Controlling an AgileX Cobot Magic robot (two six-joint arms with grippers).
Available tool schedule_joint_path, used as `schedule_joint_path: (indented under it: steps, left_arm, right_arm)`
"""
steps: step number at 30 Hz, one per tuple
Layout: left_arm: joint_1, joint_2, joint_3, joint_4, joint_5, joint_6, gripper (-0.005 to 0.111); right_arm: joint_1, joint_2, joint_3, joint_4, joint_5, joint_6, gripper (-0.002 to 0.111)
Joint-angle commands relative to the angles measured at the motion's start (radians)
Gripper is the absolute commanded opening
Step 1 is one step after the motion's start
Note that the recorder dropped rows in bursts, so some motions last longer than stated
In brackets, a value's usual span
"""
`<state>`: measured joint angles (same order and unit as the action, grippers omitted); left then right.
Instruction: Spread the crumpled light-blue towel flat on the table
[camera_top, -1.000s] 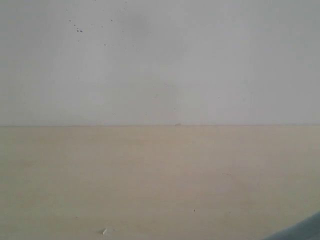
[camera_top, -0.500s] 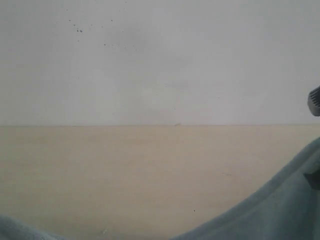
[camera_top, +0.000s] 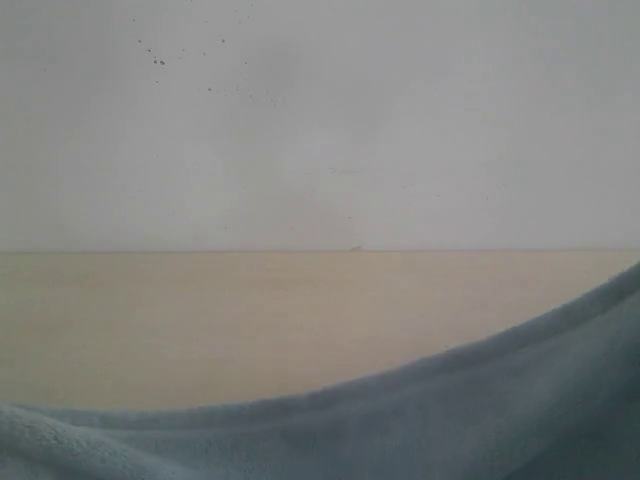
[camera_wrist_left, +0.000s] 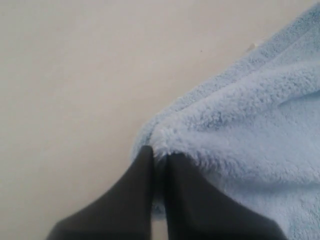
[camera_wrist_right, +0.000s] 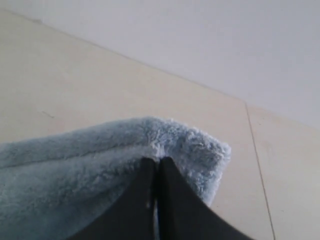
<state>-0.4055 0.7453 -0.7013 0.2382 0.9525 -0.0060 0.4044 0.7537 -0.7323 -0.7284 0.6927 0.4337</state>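
The light-blue fluffy towel (camera_top: 470, 420) fills the bottom of the exterior view, its top edge sagging in a curve from the right side down to the lower left. Neither gripper shows there. In the left wrist view my left gripper (camera_wrist_left: 158, 156) is shut on a corner of the towel (camera_wrist_left: 250, 130), with the cloth spreading away from the dark fingers (camera_wrist_left: 135, 195). In the right wrist view my right gripper (camera_wrist_right: 156, 161) is shut on another corner of the towel (camera_wrist_right: 75, 170), which folds over the fingertips. The beige table (camera_top: 250, 320) lies beyond the cloth.
A white speckled wall (camera_top: 320, 120) rises behind the table's far edge. A thin seam (camera_wrist_right: 256, 165) runs across the surface near the right gripper. Bare table (camera_wrist_left: 75, 75) lies beside the left gripper.
The towel has come up into the exterior view, from a sliver at the lower right to a band across the whole bottom. A dark part seen at the right edge half a second ago is gone.
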Motion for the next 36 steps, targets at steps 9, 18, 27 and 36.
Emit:
schedule_joint_path:
  steps: [9,18,27,36]
  left_arm:
    - [0.001,-0.439,-0.166,-0.006,0.269,0.006,0.004]
    - [0.001,-0.506,-0.293,-0.160,0.269,0.038,0.004]
    - [0.001,-0.353,-0.243,-0.093,0.269,0.050,0.004]
    - [0.001,0.043,-0.114,0.068,0.147,0.032,0.004]
  right_arm:
    - [-0.004,-0.402,-0.075,0.142,0.273,-0.239,0.000]
    - [-0.004,-0.453,-0.237,0.213,0.420,-0.324,0.000]
    - [0.018,-0.367,-0.232,0.239,0.498,-0.382,0.000]
    - [0.054,0.068,-0.026,0.136,0.100,-0.200,0.000]
